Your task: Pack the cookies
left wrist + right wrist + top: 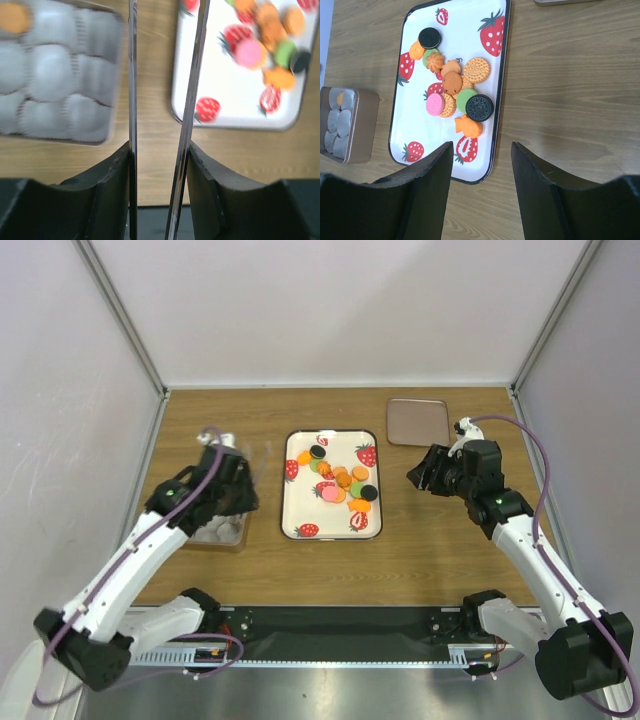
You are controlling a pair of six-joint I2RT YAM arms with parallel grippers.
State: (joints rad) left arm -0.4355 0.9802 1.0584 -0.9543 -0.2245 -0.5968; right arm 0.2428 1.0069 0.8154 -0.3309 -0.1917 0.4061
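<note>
The cookies (340, 483) lie heaped on a white strawberry-print tray (300, 505) at the table's middle: orange, pink, green and black discs (457, 95). One orange cookie (12, 17) sits in a paper cup of the tin box (215, 535) left of the tray. My left gripper (232, 488) hovers between box and tray, shut on thin metal tongs (192, 90). The tongs' blades stand apart with nothing between them. My right gripper (482, 147) is open and empty above the wood, right of the tray's near corner (485, 175).
The box's flat lid (417, 421) lies at the back right of the table. White walls close in the left, right and far sides. The box (60, 85) holds several white paper cups.
</note>
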